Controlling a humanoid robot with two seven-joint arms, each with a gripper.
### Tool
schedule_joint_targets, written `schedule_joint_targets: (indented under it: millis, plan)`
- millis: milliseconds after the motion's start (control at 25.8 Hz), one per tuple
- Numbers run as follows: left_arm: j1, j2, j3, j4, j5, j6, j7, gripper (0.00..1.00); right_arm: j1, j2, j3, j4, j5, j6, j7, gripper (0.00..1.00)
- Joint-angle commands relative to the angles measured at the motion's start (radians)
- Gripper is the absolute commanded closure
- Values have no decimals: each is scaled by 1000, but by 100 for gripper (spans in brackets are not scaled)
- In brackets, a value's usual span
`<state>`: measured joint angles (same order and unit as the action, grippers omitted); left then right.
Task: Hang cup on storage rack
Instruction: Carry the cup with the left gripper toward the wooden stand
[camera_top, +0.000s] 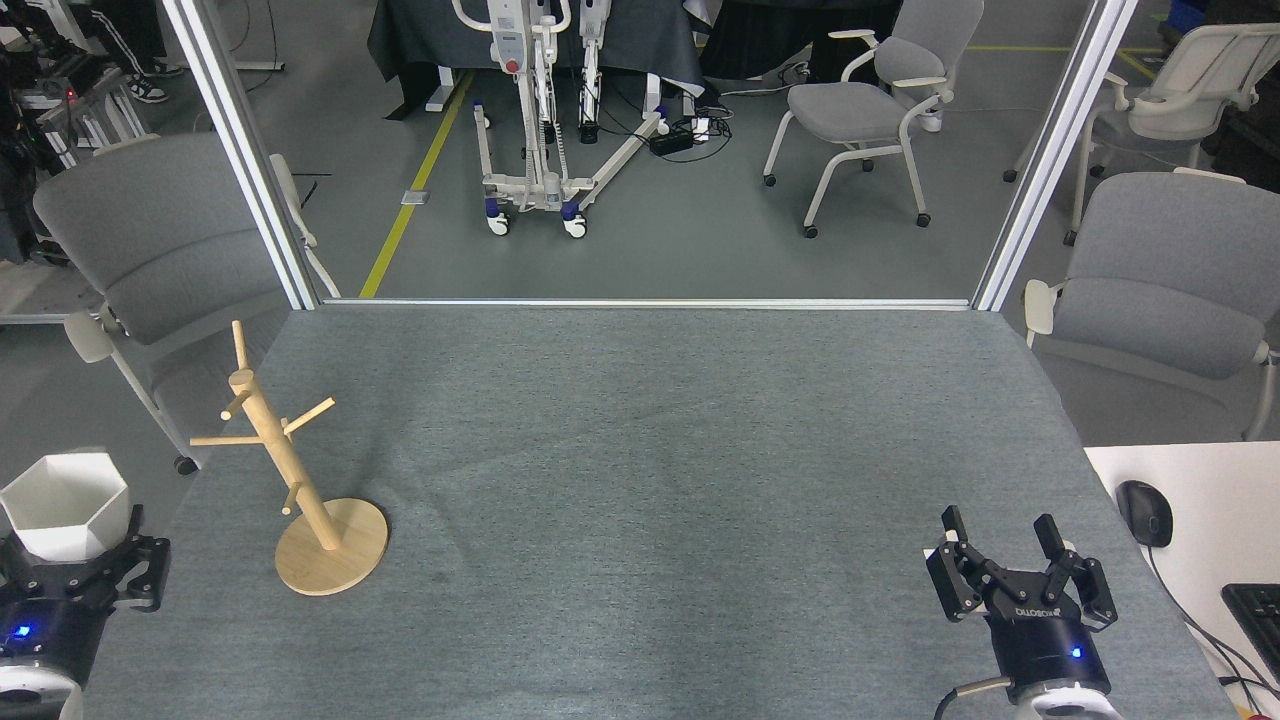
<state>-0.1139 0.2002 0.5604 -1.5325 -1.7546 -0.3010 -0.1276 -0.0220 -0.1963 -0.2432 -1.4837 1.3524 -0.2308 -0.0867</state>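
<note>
Grey felt table (640, 450) carrying storage rack (300, 480) at left. Left gripper (70, 560) gripping cup (65, 505) upright beyond table's left edge, likely lining up pegs. Right gripper (1015, 570) idling, jaws spread, empty.

Cup (65, 503), lower left: white, matt, smooth. Storage rack (300, 500): pale wood, smooth, not shiny. Table (640, 450): grey cloth, rough like carpet. Left hand (75, 575) and right hand (1020, 585), bottom corners: black plastic and metal, a bit shiny.
</note>
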Motion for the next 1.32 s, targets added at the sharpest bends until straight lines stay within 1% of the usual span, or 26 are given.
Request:
schedule_joint_targets:
  millis: [0,155,310,503,696,890,1122,1277]
  plan:
    - [-63,2,1,40,-68,8,-4,100,-3,3,-1,-1,1,1,2,1]
    - [-93,-13,-11,40,-105,8,-9,100,-4,-2,-1,0,-1,1,2,1]
    - [-93,-12,-83,34,-132,8,-9,100,-4,-2,-1,0,1,1,2,1]
    - [-89,-15,-126,31,-177,8,-13,100,-6,-3,-1,3,-1,1,2,1]
    - [-90,-47,-128,32,-218,8,-13,100,-6,-2,-1,3,-1,1,2,1]
    - [-84,-45,-154,32,-232,8,-13,100,-6,-5,-2,3,-1,1,2,1]
    - [-75,-47,-155,32,-246,8,-10,100,-4,-3,-1,3,-1,1,2,1]
    - [-40,-44,-178,32,-247,5,-3,100,-4,-2,-1,2,-1,1,2,1]
